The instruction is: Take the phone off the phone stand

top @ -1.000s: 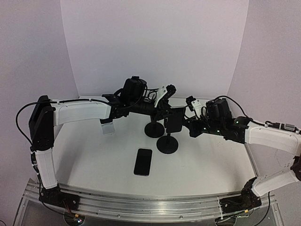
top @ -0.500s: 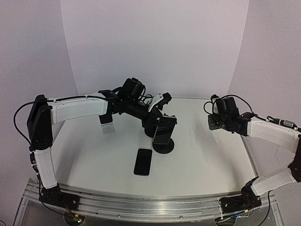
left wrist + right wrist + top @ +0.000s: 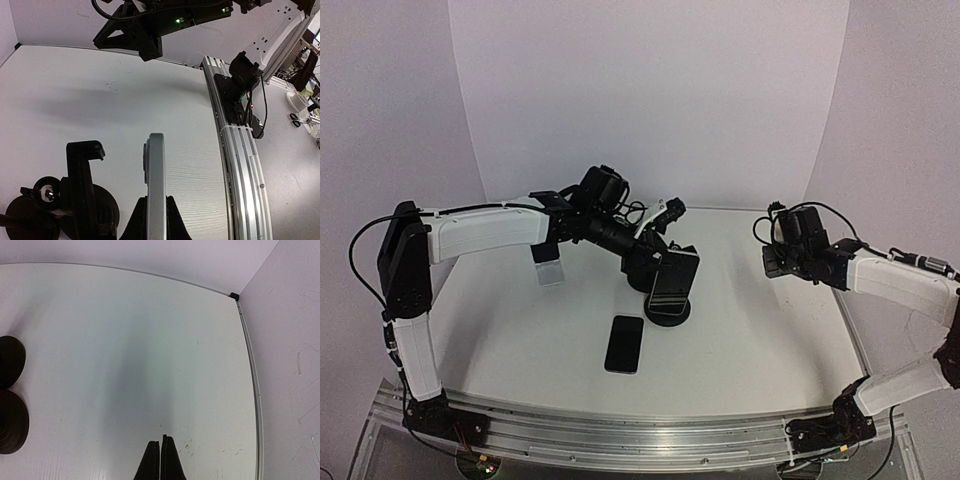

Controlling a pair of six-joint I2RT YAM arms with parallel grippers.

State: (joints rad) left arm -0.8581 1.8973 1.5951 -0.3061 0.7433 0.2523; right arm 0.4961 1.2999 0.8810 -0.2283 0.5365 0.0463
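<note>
Two phones in view. Task phone gripped by thin edges in left jaws, held just beside empty cradle of phone stand (edge grip lets it slip clear of clamp, I judge). Second phone flat on counter. Right jaws clenched, empty, parked aside, out of way.

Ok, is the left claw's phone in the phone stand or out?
Out. The left wrist view shows the left claw gripping the phone beside the phone stand, whose cradle is empty.
</note>
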